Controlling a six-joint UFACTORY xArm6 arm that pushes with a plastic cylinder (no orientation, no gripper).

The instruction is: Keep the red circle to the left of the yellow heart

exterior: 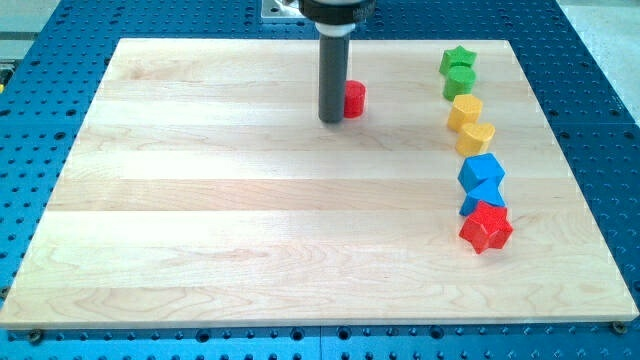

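A blue metal bench (pixel 60 20) full of small holes carries one pale wooden board (pixel 250 200), made of several planks glued side by side, and that board takes up most of the view. One arm comes down from the view's top as a thick dark rod (pixel 331 70); there is no hand on it to be apart or together, only my tip (pixel 330 120), which rests on the wood in the upper middle of the board. Just beside the tip, on the view's right and seemingly touching the rod, sits the red circle (pixel 354 99), partly hidden by the rod. Seven other blocks run in a curved line down the view's right side, well apart from the tip. Counting from the top: two green ones, a green star (pixel 459 58) and a green block (pixel 458 82) of unclear shape touching it; two yellow ones, a yellow block (pixel 464 110) and the yellow heart (pixel 476 137) just below; two blue ones, a blue block (pixel 481 172) and a second blue block (pixel 480 199) half tucked under it; and one red star (pixel 486 227) at the bottom. So there are two red pieces in all, and the red circle lies to the left of the yellow heart.
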